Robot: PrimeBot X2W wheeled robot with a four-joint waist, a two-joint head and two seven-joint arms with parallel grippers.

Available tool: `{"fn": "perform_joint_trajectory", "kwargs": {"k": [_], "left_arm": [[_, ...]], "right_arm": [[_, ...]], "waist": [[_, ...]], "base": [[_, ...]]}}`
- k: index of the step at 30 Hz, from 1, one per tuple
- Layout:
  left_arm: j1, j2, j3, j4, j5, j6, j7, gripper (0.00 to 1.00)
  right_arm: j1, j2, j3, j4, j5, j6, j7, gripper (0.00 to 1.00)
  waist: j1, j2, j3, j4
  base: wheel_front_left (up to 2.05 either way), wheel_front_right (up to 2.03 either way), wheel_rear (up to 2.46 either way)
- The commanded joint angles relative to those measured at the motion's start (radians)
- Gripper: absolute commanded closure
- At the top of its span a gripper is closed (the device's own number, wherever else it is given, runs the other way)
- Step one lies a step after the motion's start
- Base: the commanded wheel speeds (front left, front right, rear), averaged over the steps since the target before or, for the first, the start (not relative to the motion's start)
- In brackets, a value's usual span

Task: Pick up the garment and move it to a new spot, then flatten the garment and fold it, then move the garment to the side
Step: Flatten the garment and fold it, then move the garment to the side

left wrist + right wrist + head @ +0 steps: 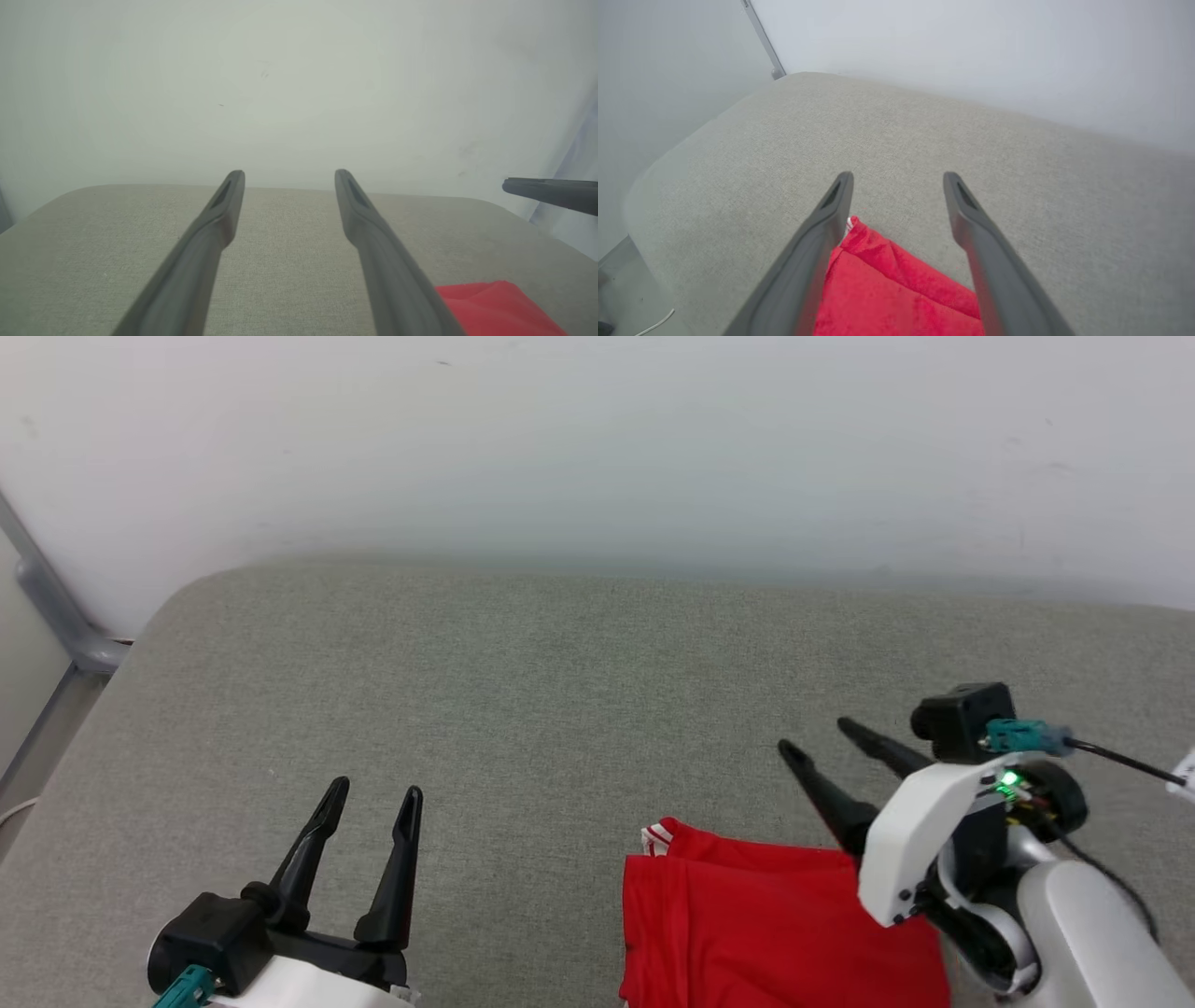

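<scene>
The garment (766, 924) lies folded as a flat red rectangle at the near right of the grey cushioned surface (560, 691), a bit of red-white striped trim showing at its far left corner. Just above its far right edge hovers my right gripper (814, 735), open with nothing between its fingers; in the right wrist view the red garment (896, 294) lies below and between the fingers (831, 210). My left gripper (375, 791) stands open and empty at the lower left, well left of the garment. The left wrist view catches a red corner of the garment (495, 308).
A pale wall rises behind the surface (597, 448). A grey metal bar (56, 607) runs down past the surface's far left corner. The surface drops off at its rounded left edge (649, 186), where a white cable (654, 324) lies on the floor.
</scene>
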Motion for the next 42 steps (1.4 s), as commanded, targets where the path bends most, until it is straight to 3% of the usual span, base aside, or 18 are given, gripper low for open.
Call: {"fn": "perform_joint_trajectory", "kwargs": {"k": [1,6,12,20,27,42], "left_arm": [[-0.002,-0.001,-0.002,-0.001,-0.003,-0.001,-0.005,0.0],[-0.006,-0.003,-0.007,0.001,-0.006,-0.001,-0.005,0.0],[-0.005,-0.009,-0.015,0.007,-0.006,-0.001,-0.005,0.0],[0.009,-0.021,-0.028,0.023,-0.025,-0.001,-0.005,0.0],[0.009,-0.033,-0.031,0.044,-0.07,-0.001,-0.004,0.0],[-0.007,-0.023,-0.031,0.047,-0.096,-0.001,-0.005,0.0]], "right_arm": [[-0.021,-0.047,-0.013,-0.012,-0.046,-0.001,-0.046,0.0],[-0.011,-0.14,-0.073,-0.012,-0.149,-0.001,-0.192,0.0],[0.053,-0.155,-0.163,-0.024,-0.191,-0.001,-0.314,0.0],[0.2,-0.065,-0.324,-0.098,-0.233,-0.001,-0.449,0.0],[0.284,0.016,-0.368,-0.139,-0.26,-0.001,-0.503,0.0],[0.294,0.029,-0.355,-0.146,-0.268,-0.001,-0.46,0.0]], "waist": [[0.0,0.0,0.004,-0.007],[0.0,0.0,0.013,-0.022],[0.0,0.0,0.018,-0.033],[0.0,0.0,0.023,-0.047],[0.0,0.0,0.024,-0.053],[0.0,0.0,0.025,-0.046]], "base": [[0.0,0.0,0.0],[0.0,0.0,0.0],[0.0,0.0,0.0],[0.0,0.0,0.0],[0.0,0.0,0.0],[0.0,0.0,0.0]]}}
